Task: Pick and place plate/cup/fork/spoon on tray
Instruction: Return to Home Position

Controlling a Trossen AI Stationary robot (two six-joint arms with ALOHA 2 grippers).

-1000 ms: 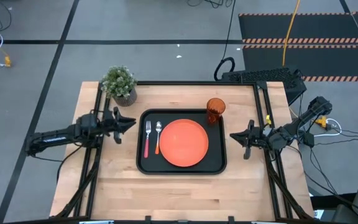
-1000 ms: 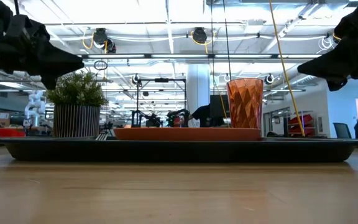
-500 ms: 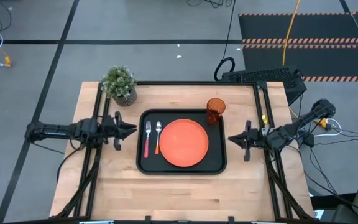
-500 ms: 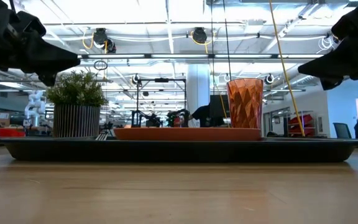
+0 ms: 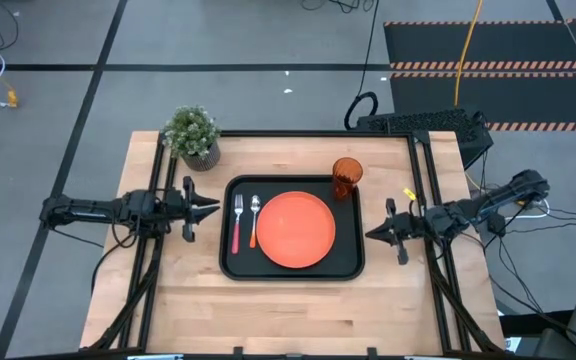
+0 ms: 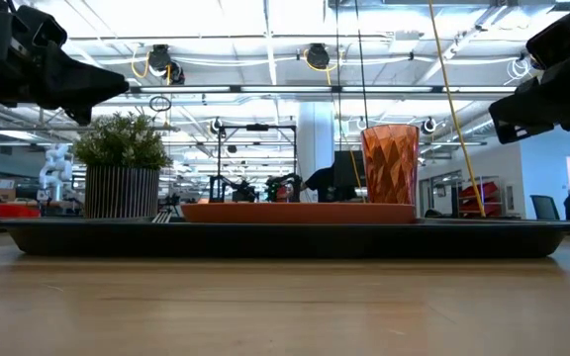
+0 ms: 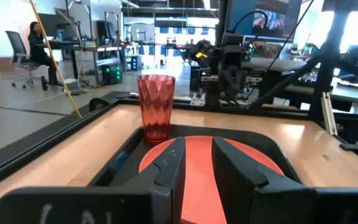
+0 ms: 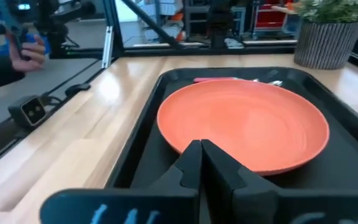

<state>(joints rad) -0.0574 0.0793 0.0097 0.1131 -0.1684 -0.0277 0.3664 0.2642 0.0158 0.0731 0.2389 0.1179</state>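
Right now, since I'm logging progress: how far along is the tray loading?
Done: the plate, cup, fork and spoon all sit on the tray. In hand: nothing. The left tool and right tool hang empty, off the tray's two sides. Left: seemingly just pulling both back to rest.

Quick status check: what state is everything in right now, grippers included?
Plate: flat, mid-tray.
Cup: upright, tray's back right corner.
Fork: lying on tray, left of spoon.
Spoon: lying between fork and plate.
Tray: flat on table.
Plant: upright, table's back left corner.
Left gripper: empty, fingers slightly apart.
Right gripper: empty, fingers shut.
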